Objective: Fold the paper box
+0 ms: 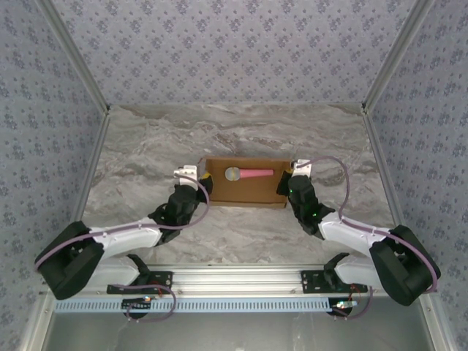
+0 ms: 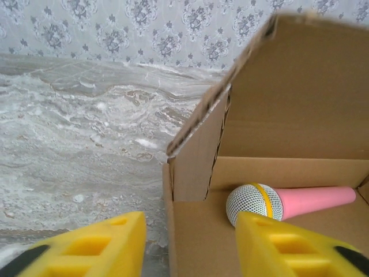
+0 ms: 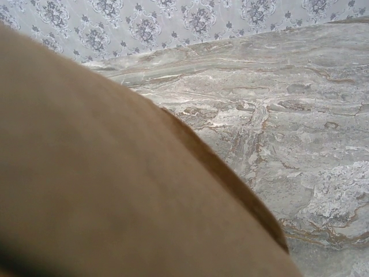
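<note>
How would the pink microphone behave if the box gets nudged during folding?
The microphone would probably roll: it has a round mesh head and a tapered pink handle, and lies loose on the paper box floor. It looks like light plastic, so it should offer little resistance. The box's raised walls would likely stop it.

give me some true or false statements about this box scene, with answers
1. A pink microphone lies inside the paper box. True.
2. The left end effector is clamped shut. False: its fingers stand apart, one on each side of the box's left wall.
3. The box sits on a wooden table. False: the table is grey and marble-patterned.
4. The right end effector is at the box's right end. True.
</note>
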Robot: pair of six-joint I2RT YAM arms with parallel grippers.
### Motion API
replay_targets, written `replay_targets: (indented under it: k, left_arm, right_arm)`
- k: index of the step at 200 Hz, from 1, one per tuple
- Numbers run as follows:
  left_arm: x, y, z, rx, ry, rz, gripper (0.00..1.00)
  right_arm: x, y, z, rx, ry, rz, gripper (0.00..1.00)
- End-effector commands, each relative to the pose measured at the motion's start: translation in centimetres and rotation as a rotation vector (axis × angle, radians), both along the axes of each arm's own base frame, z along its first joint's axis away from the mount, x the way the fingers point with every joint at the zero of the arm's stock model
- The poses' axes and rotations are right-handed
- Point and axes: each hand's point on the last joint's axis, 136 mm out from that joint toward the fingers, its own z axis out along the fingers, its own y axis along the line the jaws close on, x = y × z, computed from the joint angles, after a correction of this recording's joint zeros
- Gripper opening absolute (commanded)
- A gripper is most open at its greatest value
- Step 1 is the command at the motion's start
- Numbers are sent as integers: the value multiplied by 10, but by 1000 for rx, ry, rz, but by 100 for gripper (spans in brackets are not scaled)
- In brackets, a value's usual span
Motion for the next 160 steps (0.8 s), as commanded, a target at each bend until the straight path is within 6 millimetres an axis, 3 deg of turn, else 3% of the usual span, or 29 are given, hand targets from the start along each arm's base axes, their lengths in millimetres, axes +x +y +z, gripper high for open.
replay_targets:
  k: [1,23,54,78,121,160]
  left_arm:
    - [-11,8,4,9,21,-6,53]
    - [-20,17,27,-1,5,-10,57]
    - [-24,32,75,94,-34,1,61]
    - [-25,30,106,132,-53,-29,63]
    - [3,-14,123,270,37,-227,71]
    - [30,-52,118,372,186,-363,72]
  right_arm:
    - [-5,-3,-4,-28,10,-7,7]
    - [-4,-3,-3,-33,8,-5,7]
    - [-3,-3,-2,-36,5,-4,8]
    - [-3,-2,-1,-32,2,-3,8]
    - [-2,0,-1,-29,3,4,8]
    - [-2,0,-2,-34,6,0,8]
